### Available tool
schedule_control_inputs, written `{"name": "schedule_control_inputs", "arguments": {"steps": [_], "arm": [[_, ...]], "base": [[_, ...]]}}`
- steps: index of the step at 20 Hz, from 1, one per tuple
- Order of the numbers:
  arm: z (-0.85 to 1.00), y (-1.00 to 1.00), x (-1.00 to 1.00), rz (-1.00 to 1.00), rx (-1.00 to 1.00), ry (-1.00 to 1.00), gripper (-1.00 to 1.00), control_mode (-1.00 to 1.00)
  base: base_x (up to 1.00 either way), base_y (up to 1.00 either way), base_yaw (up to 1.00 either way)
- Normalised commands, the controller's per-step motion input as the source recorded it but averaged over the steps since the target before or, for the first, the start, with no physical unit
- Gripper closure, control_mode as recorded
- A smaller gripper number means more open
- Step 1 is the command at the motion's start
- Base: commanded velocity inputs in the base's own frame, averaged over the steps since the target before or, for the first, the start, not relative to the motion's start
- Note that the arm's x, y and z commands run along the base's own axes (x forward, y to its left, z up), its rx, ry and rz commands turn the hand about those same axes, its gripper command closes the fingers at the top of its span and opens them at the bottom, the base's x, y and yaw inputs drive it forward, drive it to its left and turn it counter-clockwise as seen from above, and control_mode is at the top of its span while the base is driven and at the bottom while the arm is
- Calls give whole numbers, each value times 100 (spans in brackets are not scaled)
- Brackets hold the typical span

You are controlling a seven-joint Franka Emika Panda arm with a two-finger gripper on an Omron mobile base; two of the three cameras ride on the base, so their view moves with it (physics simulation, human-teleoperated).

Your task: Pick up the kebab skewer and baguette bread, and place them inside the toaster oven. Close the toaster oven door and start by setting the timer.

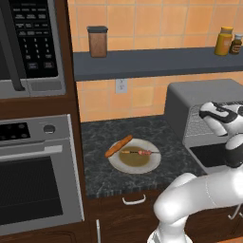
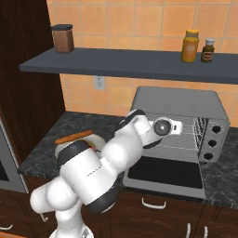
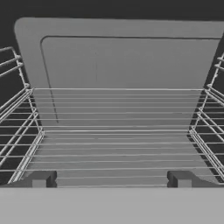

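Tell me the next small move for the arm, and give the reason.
Probably draw the open gripper back out of the toaster oven and swing toward the plate. The wire rack is bare, while the kebab skewer and baguette bread lie on that plate, unpicked.

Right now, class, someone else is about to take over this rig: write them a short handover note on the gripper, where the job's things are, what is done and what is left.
Gripper: jaws open, holding nothing, pointed into the toaster oven at its wire rack.
Skewer: on the plate on the counter.
Baguette: lying across the plate's left rim.
Oven door: dropped open, flat in front of the oven.
Done: nothing loaded; the rack is bare.
Left: pick up the skewer and baguette, put both on the rack, close the door, set the timer.
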Motion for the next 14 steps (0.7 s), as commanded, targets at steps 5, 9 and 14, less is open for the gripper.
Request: {"name": "schedule_control_inputs", "arguments": {"steps": [5, 9, 14], "arm": [[-46, 0, -3, 0, 1, 20, -100, -100], [-58, 0, -12, 0, 0, 22, -100, -100], [-95, 0, -67, 0, 3, 7, -100, -100]], "base": [[0, 0, 0], [0, 0, 0], [0, 0, 0]]}}
